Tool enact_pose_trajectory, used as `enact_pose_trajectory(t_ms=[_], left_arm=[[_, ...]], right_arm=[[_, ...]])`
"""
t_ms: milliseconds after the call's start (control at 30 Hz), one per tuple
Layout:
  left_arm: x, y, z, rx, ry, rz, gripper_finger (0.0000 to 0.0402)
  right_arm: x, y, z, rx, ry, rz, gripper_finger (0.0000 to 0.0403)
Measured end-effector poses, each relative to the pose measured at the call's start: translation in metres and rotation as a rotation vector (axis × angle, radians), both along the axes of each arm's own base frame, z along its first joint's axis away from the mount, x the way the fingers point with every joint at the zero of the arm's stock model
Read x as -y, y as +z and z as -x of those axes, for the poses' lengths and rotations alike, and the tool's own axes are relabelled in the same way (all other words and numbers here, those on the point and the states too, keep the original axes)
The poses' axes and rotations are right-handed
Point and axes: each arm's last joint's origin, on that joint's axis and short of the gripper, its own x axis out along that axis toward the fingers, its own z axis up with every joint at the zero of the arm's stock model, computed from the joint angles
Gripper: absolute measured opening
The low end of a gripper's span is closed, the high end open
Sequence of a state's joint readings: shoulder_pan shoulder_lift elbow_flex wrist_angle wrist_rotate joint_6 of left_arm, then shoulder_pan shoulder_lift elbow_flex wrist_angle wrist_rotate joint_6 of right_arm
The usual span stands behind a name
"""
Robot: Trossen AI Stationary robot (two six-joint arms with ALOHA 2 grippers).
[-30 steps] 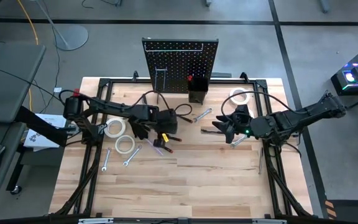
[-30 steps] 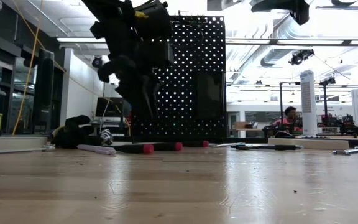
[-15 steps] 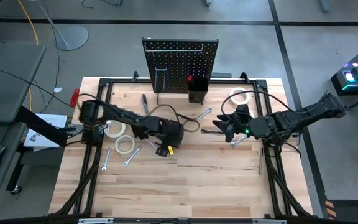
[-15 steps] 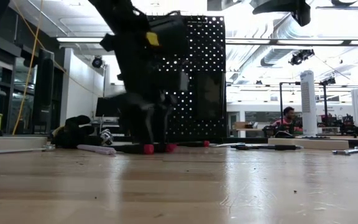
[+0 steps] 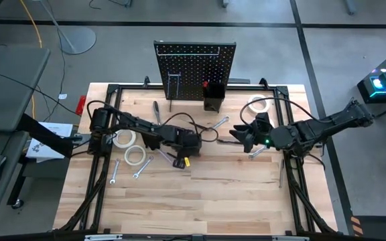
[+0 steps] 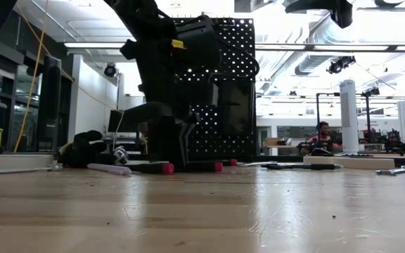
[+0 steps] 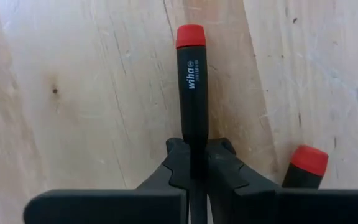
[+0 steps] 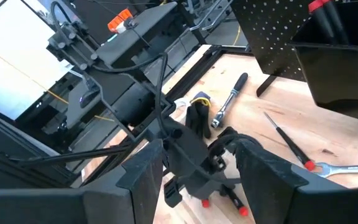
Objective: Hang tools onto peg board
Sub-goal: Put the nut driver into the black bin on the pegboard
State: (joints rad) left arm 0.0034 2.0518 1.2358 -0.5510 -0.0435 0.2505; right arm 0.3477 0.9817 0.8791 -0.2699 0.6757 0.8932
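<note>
The left hand [image 7: 197, 177] is clamping its two dark fingers tight around the shaft end of a slim black screwdriver [image 7: 191, 93] that is lying flat on the pale wooden bench [image 5: 233, 194], the handle running straight out ahead of the hand along its own line and ending in a red cap. A second red-capped screwdriver [image 7: 306, 165] is lying just beside it, apart from the fingers. In the high view this hand [image 5: 183, 152] is sitting near the bench's middle, with the peg board [image 5: 194, 67] standing upright at the far edge, well apart and ahead, so the coming lift will likely be turning on carrying the tool that way toward the small black bin [image 5: 212, 102] at the board's foot. The left arm is clearly the nearer one to this tool. The right hand [image 5: 244, 138] is waiting over the right half of the bench with its fingers spread and nothing between them. White tape rolls [image 5: 130, 148] and silver wrenches [image 5: 127, 173] are lying on the left side, smooth and glinting against the grainy wood
</note>
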Motion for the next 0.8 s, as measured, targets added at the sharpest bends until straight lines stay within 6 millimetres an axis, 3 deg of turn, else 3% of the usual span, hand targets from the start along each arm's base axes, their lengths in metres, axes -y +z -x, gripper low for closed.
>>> enact_pose_trajectory(t_ms=[133,267,600,667,800], left_arm=[[0.000,0.007,0.000,0.020,0.041,0.036,0.0013],[-0.003,0.031,0.002,0.118,0.126,0.113,0.0010],[-0.012,0.122,0.014,0.456,0.170,0.175,0.0005],[-0.014,0.128,0.016,0.468,0.139,0.146,0.0004],[-0.013,0.118,0.026,0.328,0.089,0.120,0.0003]], right_arm=[[0.000,0.000,0.000,0.001,0.006,0.004,0.0193],[0.000,0.001,0.000,-0.001,0.016,0.013,0.0193],[-0.001,0.021,-0.002,0.055,0.071,0.113,0.0193],[0.000,0.021,-0.002,0.049,0.066,0.119,0.0193],[-0.004,0.009,-0.010,0.000,0.100,0.030,0.0193]])
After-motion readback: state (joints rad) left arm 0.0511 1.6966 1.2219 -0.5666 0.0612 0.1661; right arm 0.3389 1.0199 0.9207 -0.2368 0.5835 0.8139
